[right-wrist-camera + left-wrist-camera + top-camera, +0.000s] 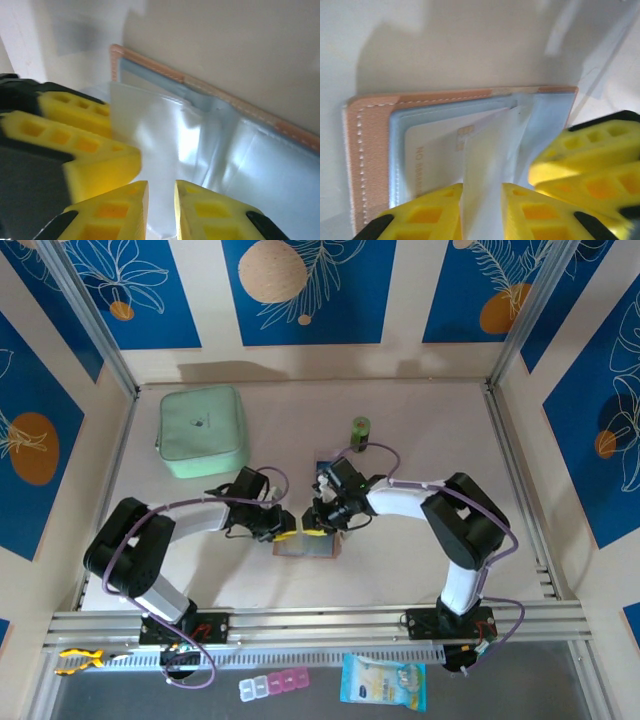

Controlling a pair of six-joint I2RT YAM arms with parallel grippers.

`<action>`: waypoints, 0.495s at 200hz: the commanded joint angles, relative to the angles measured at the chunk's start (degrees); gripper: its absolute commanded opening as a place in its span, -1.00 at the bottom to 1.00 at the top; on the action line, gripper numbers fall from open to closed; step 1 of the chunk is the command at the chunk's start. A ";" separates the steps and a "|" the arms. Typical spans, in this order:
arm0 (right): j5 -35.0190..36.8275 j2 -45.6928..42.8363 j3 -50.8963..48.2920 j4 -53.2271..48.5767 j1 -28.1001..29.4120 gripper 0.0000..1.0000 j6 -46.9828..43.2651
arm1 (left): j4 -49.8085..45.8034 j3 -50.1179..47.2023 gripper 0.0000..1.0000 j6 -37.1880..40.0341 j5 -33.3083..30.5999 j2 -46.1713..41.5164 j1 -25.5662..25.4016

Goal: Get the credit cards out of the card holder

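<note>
holder lies open on the table, right under both grippers' tips. left gripper is nearly closed, jaws still apart around a clear sleeve that rises from the pockets. a pale card sits tucked just ahead of its left finger. right gripper stands just beside the left one, jaws narrow around the sleeve's edge. i cannot tell whether it grips.

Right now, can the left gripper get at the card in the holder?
Probably not yet. The left gripper and right gripper are both still part open at the clear sleeve, and the card lies partly behind it in the card holder pocket; it would have to get past the sleeve first.
</note>
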 commanded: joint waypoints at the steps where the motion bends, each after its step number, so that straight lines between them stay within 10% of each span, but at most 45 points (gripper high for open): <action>1: 3.21 -4.23 0.67 -4.60 -0.56 -0.54 -1.68 | -1.99 2.23 -0.44 0.22 1.35 -2.02 -0.93; 99: 9.15 -12.97 0.56 -12.48 -5.11 -0.54 -2.63 | -2.34 9.20 -0.05 -0.41 1.69 1.81 -5.64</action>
